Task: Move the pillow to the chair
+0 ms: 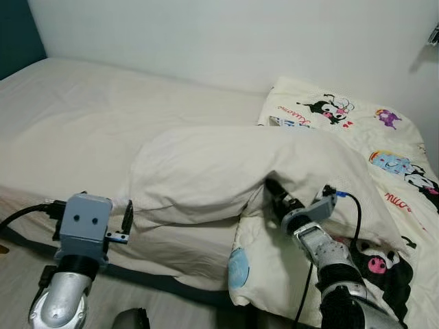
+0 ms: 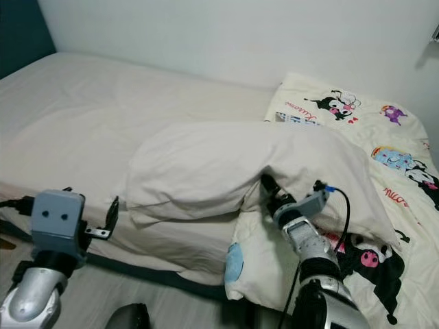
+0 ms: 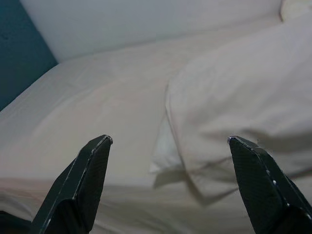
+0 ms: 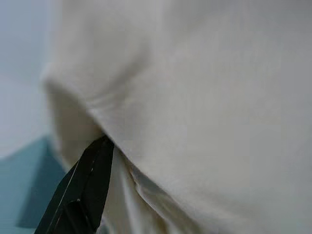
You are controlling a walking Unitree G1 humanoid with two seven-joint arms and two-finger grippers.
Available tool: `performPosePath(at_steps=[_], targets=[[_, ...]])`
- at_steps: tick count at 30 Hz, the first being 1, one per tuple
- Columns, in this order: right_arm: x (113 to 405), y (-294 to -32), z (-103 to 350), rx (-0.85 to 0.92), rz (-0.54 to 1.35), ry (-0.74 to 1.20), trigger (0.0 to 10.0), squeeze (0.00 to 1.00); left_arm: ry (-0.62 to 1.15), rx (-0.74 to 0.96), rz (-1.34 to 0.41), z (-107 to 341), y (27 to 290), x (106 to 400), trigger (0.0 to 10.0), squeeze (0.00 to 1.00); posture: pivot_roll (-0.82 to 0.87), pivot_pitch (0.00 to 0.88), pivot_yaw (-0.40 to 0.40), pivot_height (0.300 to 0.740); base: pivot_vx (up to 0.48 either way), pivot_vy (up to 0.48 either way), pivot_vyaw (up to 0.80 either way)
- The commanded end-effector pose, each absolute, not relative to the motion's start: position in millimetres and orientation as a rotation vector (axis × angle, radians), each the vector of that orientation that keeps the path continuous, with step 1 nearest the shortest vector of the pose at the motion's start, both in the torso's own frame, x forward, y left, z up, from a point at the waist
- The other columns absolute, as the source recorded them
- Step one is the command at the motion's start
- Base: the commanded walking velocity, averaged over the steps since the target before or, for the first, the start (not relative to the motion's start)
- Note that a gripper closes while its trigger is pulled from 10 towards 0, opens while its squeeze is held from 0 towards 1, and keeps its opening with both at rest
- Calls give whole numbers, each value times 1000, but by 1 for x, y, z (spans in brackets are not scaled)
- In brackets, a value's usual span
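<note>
**Reaching under the pillow at the bed's edge**

Lying on the bed [image 1: 82,130], the cream pillow [image 1: 226,171] is not yet pinched along its front edge by the right gripper [image 1: 271,185], its fingers open under the fabric. The left gripper [image 3: 168,180] is held open just beside the pillow's other end. No chair is seen; lifting and carrying are judged still to be done.

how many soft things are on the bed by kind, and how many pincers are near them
plain cream pillow: 1
cartoon-print cream quilt: 1
beige fitted bed sheet: 1
black two-finger pincers: 2, the left pincer open just short of the pillow's end, the right pincer tucked under the pillow's raised edge
total: 5
</note>
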State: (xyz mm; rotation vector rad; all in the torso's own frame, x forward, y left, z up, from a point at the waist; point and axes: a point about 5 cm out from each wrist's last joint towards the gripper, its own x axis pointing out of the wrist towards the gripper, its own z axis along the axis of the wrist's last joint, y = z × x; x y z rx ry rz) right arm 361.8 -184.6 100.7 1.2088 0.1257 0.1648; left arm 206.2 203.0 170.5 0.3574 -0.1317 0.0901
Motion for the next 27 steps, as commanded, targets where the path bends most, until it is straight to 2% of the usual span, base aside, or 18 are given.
performPosePath(at_steps=[1, 5, 7, 9, 11, 17, 18, 19, 27], targets=[[369, -189, 117, 1249, 204, 24, 10000, 0, -125, 374, 80, 173, 204, 203, 10000, 0, 143, 40, -73, 477, 0, 0, 0], [374, -187, 126, 1248, 238, 1, 10000, 0, -120, 380, 79, 174, 206, 201, 10000, 0, 147, 44, -73, 477, 0, 0, 0], [378, -183, 121, 1153, 158, 95, 10000, 0, -116, 386, 82, 175, 208, 200, 10000, 0, 150, 47, -74, 477, 0, 0, 0], [378, -185, 108, 1049, 1, 223, 10000, 0, -115, 389, 86, 177, 209, 199, 10000, 0, 158, 51, -78, 477, 0, 0, 0], [376, -187, 102, 985, -89, 275, 10000, 0, -113, 392, 88, 178, 210, 199, 10000, 0, 165, 53, -80, 477, 0, 0, 0], [381, -189, 113, 1078, -86, 188, 10000, 0, -114, 394, 94, 179, 211, 199, 10000, 0, 186, 62, -74, 477, 0, 0, 0], [383, -189, 117, 1089, -66, 157, 8039, 0, -113, 394, 96, 180, 211, 198, 10000, 0, 188, 66, -72, 477, 0, 0, 0], [385, -189, 121, 1097, -53, 135, 0, 0, -113, 395, 98, 180, 211, 197, 10000, 0, 189, 67, -71, 477, 0, 0, 0], [390, -194, 132, 1070, -79, 84, 0, 0, -106, 402, 118, 182, 216, 196, 10000, 0, 190, 68, -75, 477, 0, 0, 0]])
